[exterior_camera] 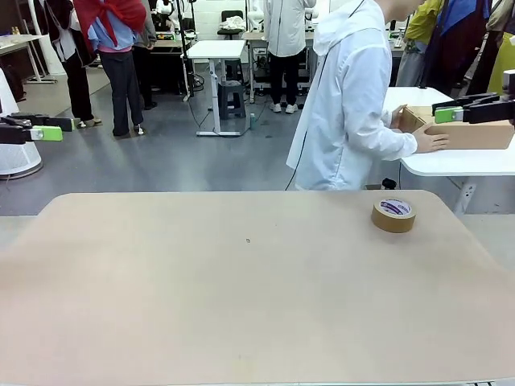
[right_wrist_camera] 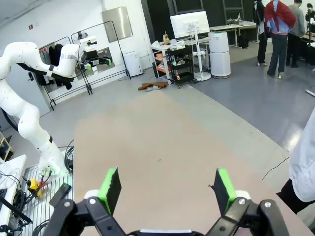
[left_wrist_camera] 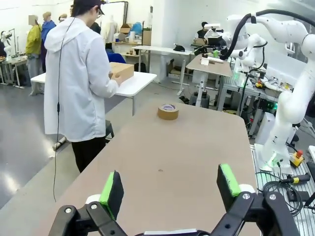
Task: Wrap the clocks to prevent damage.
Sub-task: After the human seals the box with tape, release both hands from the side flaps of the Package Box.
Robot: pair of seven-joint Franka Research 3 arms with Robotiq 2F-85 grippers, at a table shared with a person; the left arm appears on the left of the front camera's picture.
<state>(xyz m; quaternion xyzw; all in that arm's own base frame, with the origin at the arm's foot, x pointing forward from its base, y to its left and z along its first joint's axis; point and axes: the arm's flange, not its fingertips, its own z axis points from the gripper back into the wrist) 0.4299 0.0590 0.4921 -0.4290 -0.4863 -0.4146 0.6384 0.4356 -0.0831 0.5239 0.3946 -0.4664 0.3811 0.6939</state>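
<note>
I have both arms over the near part of the wide beige desk. My left end effector stands wide, its two black fingers well apart, a green pad showing on each of them, and nothing lies between them. My right end effector is just as wide and also holds nothing, its fingers rising over the beige surface. In the front view they come in from opposite side edges.

On the desk I see a roll of brown packing tape with a printed white and purple core. It lies flat near the far right corner, apart from both end effectors. A small dark speck marks the surface around the middle.

Beyond the far edge stands a person in a white hooded jacket and black trousers, turned toward a second, white desk with rounded corners. A brown rectangular cardboard box is there, and the person's right hand is on its side, with the left hand at its end. I can't tell where the clocks are, or whether that box holds them.
</note>
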